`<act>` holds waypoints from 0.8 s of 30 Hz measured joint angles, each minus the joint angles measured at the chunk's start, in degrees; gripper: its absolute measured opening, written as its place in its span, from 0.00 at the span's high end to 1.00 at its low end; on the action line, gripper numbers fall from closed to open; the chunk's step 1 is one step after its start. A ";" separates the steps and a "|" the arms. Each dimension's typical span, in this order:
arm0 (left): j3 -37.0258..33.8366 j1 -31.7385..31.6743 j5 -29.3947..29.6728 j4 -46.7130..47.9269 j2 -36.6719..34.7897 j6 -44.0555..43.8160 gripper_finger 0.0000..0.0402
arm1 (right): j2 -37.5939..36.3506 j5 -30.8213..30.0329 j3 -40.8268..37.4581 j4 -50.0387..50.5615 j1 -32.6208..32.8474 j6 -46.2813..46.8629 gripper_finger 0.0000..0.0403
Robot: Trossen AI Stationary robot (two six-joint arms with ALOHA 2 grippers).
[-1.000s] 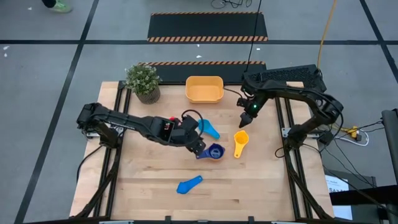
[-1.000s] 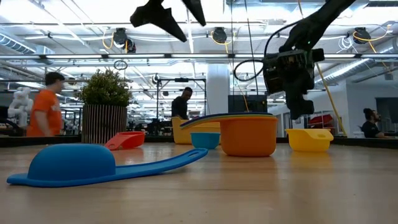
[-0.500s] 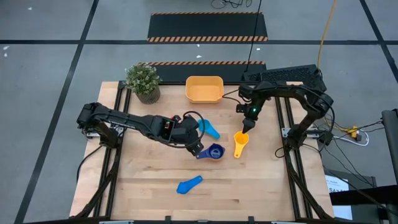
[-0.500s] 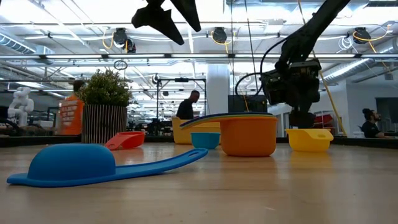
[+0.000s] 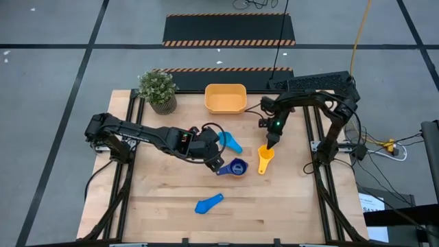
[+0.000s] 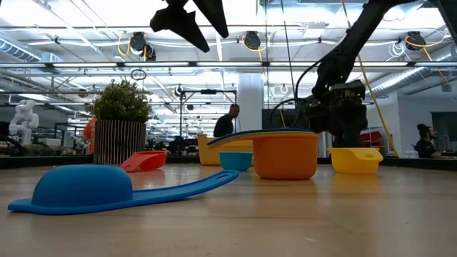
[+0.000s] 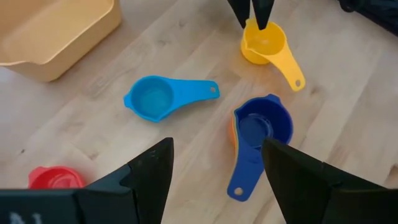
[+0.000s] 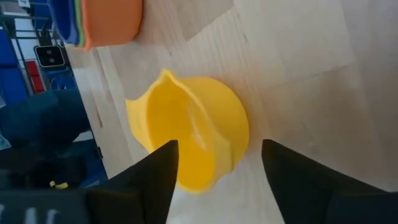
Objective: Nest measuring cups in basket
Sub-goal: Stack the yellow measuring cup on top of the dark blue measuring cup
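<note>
The yellow measuring cup (image 5: 265, 159) stands on the table right of centre, and my right gripper (image 5: 272, 142) has come down at its bowel-end rim with its fingers open on either side of the bowl's wall. My left gripper (image 7: 214, 186) hangs open well above the table over a dark blue cup (image 7: 261, 127) nested in an orange cup (image 6: 285, 155). A light blue cup (image 7: 155, 99) and a red cup (image 7: 56, 178) rest upright on the wood. Another blue cup (image 5: 209, 203) lies upside down near the front. The basket (image 5: 226, 98) sits at the far edge. My right gripper comes slanting down from the far right at the yellow cup's bowl (image 8: 217, 124), at the end away from its handle. One finger (image 8: 143, 180) overlaps the bowl's rim in the right wrist view; whether either finger touches the cup I cannot tell. The cup rests on the table.
A small potted plant (image 5: 158, 89) stands at the far left corner, left of the basket. Bare wood lies along the near edge on both sides of the overturned blue cup. People move in the room behind the table.
My right gripper has gone down toward the yellow cup, ending at its bowl. The cups have stayed where they were.
</note>
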State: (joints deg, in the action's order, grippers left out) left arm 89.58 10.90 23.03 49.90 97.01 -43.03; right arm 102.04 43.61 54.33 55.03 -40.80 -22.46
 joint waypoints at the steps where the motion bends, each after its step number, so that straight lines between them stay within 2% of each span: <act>1: 0.00 0.00 0.00 0.10 0.00 0.46 0.39 | 0.50 0.00 0.00 0.02 0.00 -0.16 0.48; 4: 0.00 0.00 0.02 0.12 0.00 0.84 0.39 | 1.61 -0.02 0.00 0.09 0.00 -0.35 0.55; 12: 0.02 -0.51 0.04 4.24 0.00 -5.13 0.39 | 1.73 0.03 0.00 0.15 0.02 -0.31 0.74; 24: 0.04 -0.52 0.10 10.37 0.01 -2.87 0.39 | 1.73 -0.01 0.00 -0.88 0.02 2.14 0.95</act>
State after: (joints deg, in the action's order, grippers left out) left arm 89.62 10.38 23.13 60.27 97.03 -45.90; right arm 103.77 43.60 54.32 54.15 -40.77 -20.32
